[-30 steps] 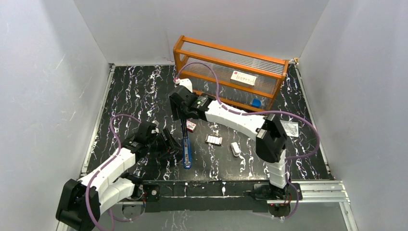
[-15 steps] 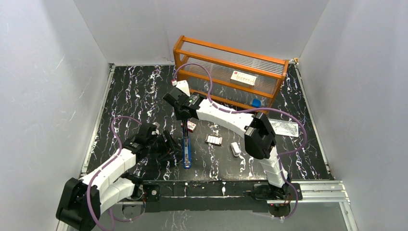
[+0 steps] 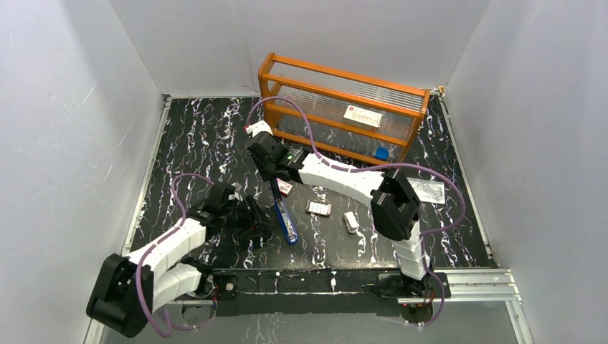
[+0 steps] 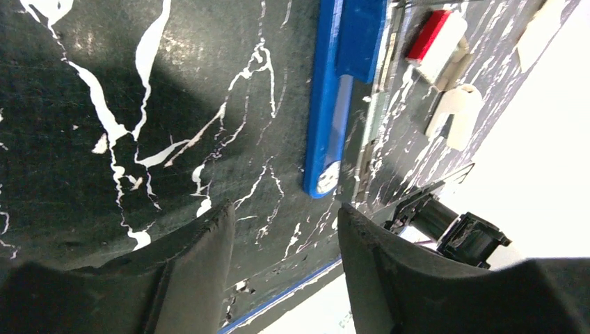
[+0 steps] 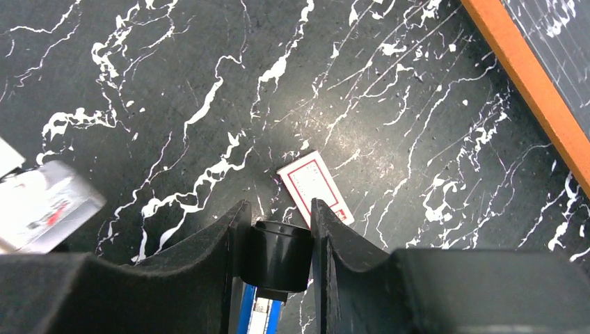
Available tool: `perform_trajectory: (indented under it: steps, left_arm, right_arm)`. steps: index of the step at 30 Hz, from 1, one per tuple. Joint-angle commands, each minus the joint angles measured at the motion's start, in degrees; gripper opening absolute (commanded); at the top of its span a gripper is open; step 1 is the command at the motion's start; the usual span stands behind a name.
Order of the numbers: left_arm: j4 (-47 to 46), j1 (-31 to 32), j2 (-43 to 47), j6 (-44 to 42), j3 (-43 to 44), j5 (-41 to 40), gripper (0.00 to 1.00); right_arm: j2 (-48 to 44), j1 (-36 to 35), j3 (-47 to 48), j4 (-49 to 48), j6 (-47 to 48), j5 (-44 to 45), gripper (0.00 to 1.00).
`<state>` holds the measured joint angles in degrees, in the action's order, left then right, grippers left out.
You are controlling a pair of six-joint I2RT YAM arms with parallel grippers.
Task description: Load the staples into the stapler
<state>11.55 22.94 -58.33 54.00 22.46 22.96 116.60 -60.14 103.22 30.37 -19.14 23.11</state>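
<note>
The blue stapler lies slanted on the black marbled table, its black front end pointing to the back. My right gripper is shut on that black end, and the blue body shows below it. The staples lie as a silvery block on the table right of the stapler. Their red-and-white box sits just beyond my right fingertips. My left gripper is open and empty, left of the stapler, whose near end lies just ahead of the left gripper's opening.
A small white rounded object lies right of the staples and also shows in the left wrist view. An orange rack stands at the back, with its rail in the right wrist view. A clear plastic bag lies at the right.
The stapler's near end has swung to the right, so it now lies slanted. My right gripper, now closed on the black end, shifted slightly. My left arm moved a little.
</note>
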Motion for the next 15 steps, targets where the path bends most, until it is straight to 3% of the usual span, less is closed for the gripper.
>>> perform_trajectory:
  steps: [1,4,15]
  left_arm:
    - [-4.15,-0.44,-3.87,0.2,-1.73,4.57,0.49]
    - [-7.75,-0.42,-6.42,0.42,-1.56,6.26,0.42]
    - [-16.67,0.36,-13.98,9.87,-2.36,1.41,0.42]
  right_arm:
    - [-4.11,-0.05,-2.9,-7.55,4.76,-1.51,0.36]
    - [-4.71,-0.12,-4.97,-8.99,3.34,-1.81,0.36]
    - [-6.56,-0.4,-9.68,-10.87,-1.24,-0.11,0.35]
